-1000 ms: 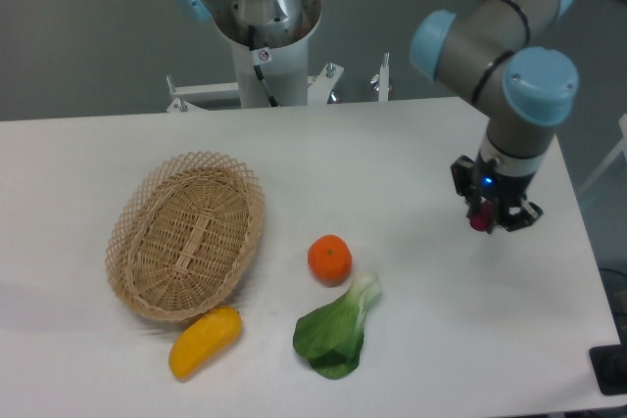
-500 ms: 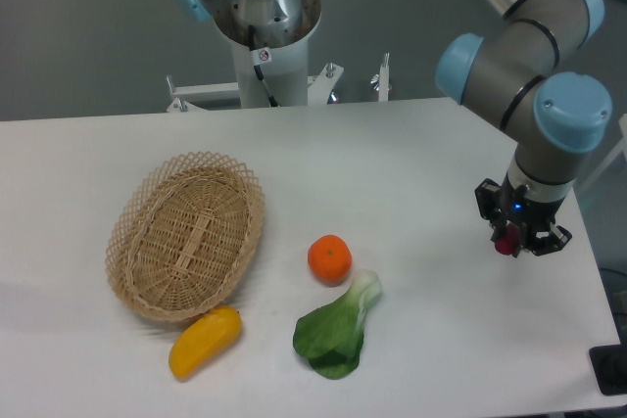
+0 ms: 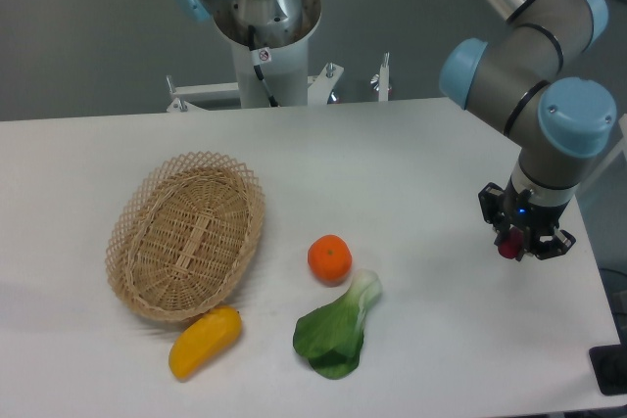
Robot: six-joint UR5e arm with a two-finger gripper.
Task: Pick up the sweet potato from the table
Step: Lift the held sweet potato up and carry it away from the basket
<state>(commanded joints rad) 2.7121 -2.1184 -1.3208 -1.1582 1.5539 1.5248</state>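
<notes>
white table (image 3: 421, 173), end effector (image 3: 511, 245) clamping small reddish sweet potato (image 3: 508, 246)

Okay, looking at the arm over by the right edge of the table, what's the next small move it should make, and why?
Probably a short straight lift. The pincer appears shut on the sweet potato, a reddish bit showing between its fingers, well above the table near its right edge. Rising would confirm the hold, though how firm the grip is can't be judged.
</notes>
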